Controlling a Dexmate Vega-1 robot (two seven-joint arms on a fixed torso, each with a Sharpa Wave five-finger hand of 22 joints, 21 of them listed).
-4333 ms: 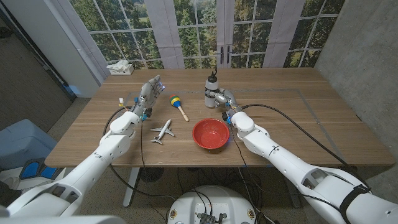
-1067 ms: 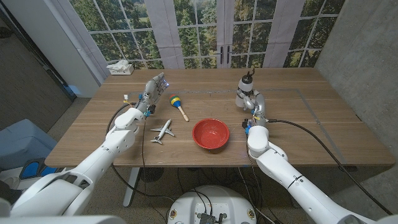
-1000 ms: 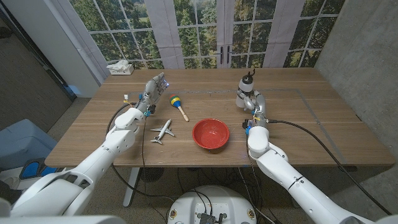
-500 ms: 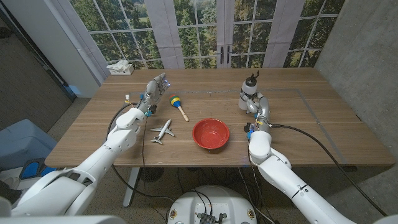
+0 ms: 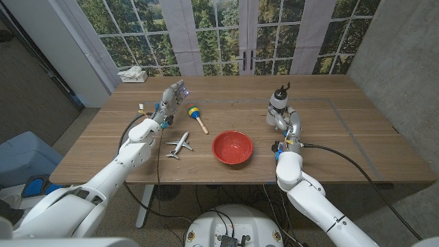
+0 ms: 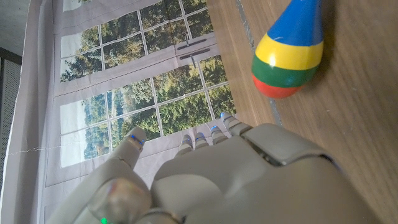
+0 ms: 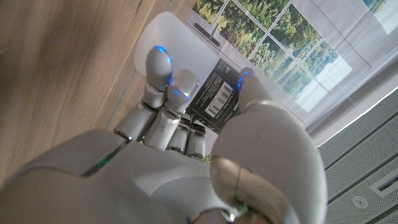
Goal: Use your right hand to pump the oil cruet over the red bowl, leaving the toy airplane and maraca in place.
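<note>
The oil cruet [image 5: 277, 105] is gripped upright in the right hand [image 5: 287, 120], fingers wrapped around its body, well beyond and to the right of the red bowl [image 5: 232, 147], so pumping there would likely miss it.

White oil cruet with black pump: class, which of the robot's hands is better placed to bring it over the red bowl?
Right. The right hand already grips the white oil cruet; the left hand is across the red bowl.
</note>
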